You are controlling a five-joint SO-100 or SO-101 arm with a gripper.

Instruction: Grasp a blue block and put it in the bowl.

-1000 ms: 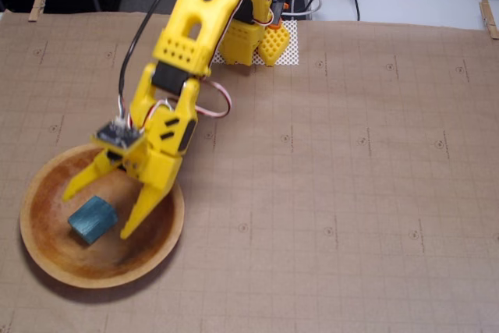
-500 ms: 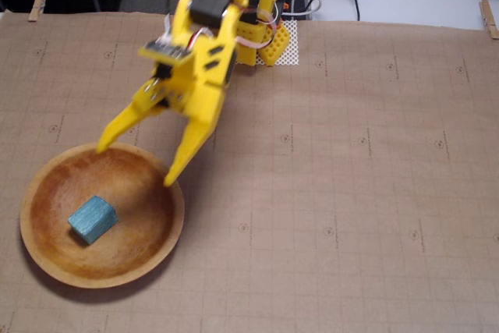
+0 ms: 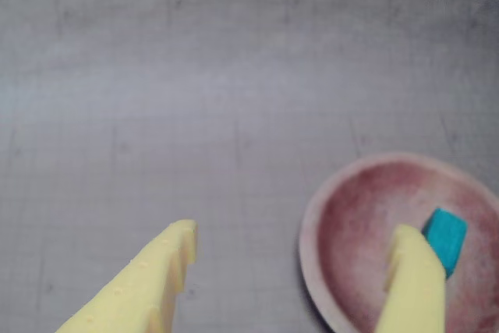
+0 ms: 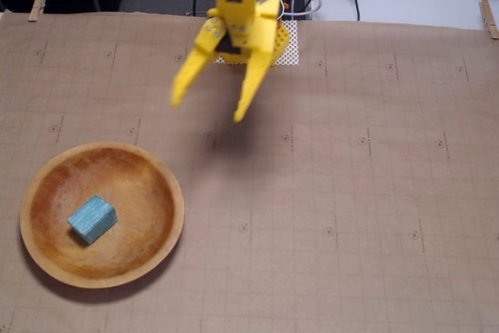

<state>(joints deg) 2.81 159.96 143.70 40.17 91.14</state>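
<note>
Covering the whole desk (image 4: 374, 193) is a brown gridded paper sheet, and on it, well below and to the left of the jaws in the fixed view, sits the wooden bowl (image 4: 156, 173). The yellow gripper (image 4: 207, 111) hangs in the air near the arm's base, its jaws spread wide and holding nothing. In the wrist view the bowl (image 3: 327, 216) lies beyond the right-hand jaw, partly hidden by its tip.

Inside the bowl, left of its centre in the fixed view, rests the blue block (image 4: 92, 218); it is well apart from the jaws and touched by neither. The task looks done, with the block delivered and let go.

Little can go wrong now, in my judgement. The main risk would be the arm swinging low on its way home and a jaw tip clipping the bowl's rim, which could tip it or jolt the block out.

The block lies flat, its long axis running diagonally, from lower left to upper right in the fixed view.
</note>
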